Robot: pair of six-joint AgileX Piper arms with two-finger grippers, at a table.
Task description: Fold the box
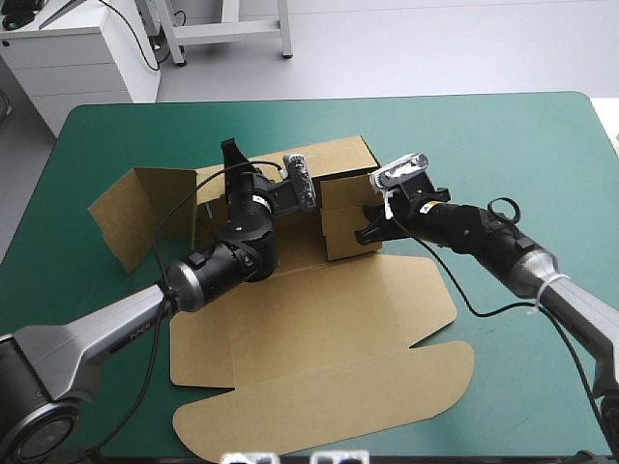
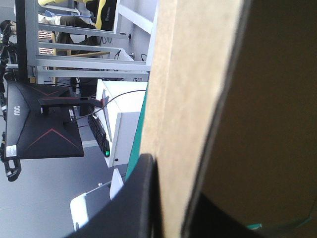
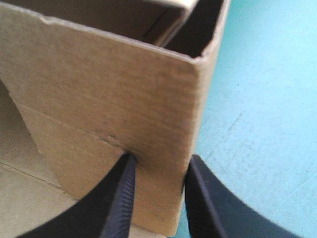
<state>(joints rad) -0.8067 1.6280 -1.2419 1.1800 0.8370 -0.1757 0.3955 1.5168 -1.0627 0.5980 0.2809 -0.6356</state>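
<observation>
the wrist views show left fingers [image 2: 141, 208] pinching a wall of the box [image 1: 319, 338] and right fingers closing on one.

I have the left arm [image 1: 208, 266] extended forward and the right arm [image 1: 484, 237] angled inward. The left gripper [image 2: 171, 198] pinches a wall of the box [image 1: 348, 159] and the right gripper is closing on one.
</observation>
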